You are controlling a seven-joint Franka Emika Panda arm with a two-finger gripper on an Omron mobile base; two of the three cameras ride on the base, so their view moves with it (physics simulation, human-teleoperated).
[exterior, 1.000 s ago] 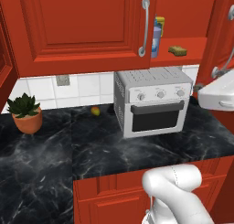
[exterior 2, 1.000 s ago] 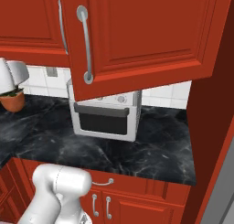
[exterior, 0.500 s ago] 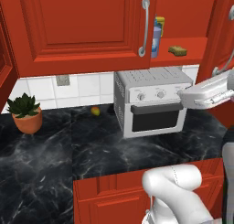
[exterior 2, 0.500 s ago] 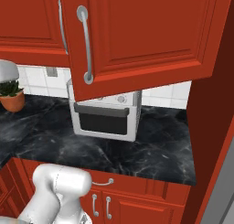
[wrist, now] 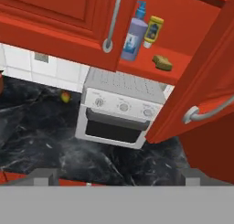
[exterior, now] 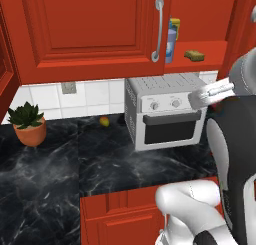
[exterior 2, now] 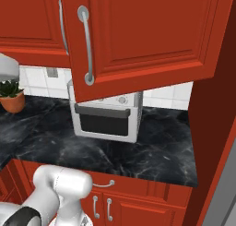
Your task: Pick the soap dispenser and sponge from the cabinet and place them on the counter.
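Observation:
The lavender soap dispenser (wrist: 134, 38) with its blue pump stands on the red shelf of the cabinet (wrist: 183, 17), half behind the closed left door. The tan sponge (wrist: 162, 62) lies on the same shelf to its right. Both show again in the left base view: the soap dispenser (exterior: 171, 45) beside the door handle and the sponge (exterior: 194, 55) further right. My gripper (wrist: 116, 178) hangs open and empty, well back from the shelf and higher than it, in front of the black counter (wrist: 41, 141).
A yellow squeeze bottle (wrist: 153, 30) stands behind the dispenser. The open right cabinet door (wrist: 201, 77) juts out on the right. A toaster oven (exterior: 165, 116) sits under the shelf, with a small fruit (exterior: 104, 121) and a potted plant (exterior: 30, 124) to its left.
My arm has swung left into the left base view, its white hand now in front of the oven's right corner. The bottle and sponge have not moved.

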